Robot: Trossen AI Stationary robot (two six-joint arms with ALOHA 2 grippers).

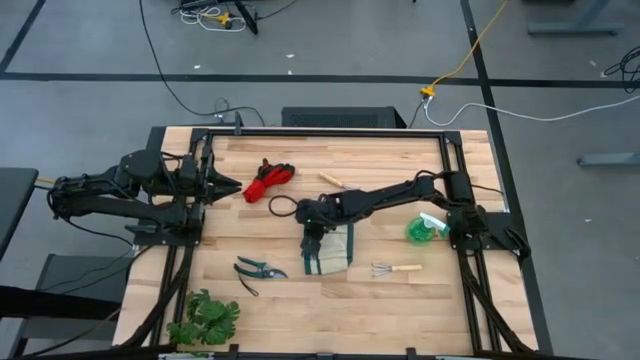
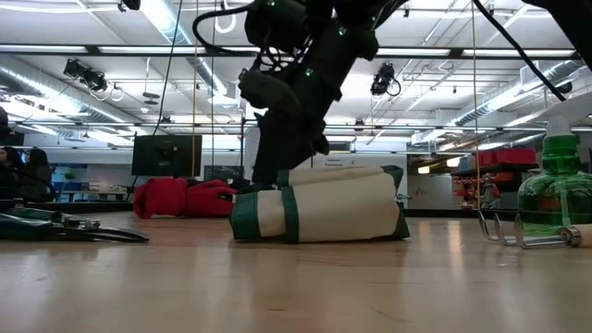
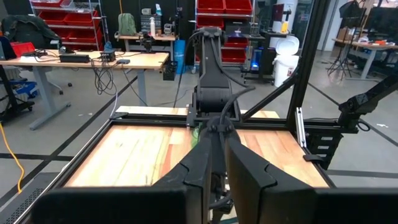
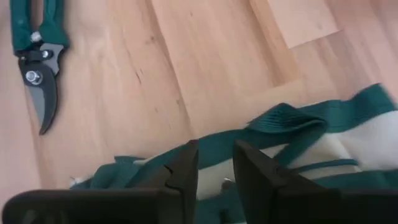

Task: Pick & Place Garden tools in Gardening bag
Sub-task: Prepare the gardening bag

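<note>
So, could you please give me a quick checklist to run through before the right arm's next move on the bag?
1. Right gripper over the beige canvas bag with green trim: ok.
2. Its fingers closed on a green strap: not yet.
3. Bag upright and open: not ok, it lies collapsed.
4. Green-handled pruning shears clear of bag: ok.
5. Left gripper parked at the table's left edge: ok.

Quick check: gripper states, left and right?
Left gripper: slightly open, empty, parked at the table's left edge.
Right gripper: narrowly open, fingers at the gardening bag green trim, nothing gripped yet.
</note>
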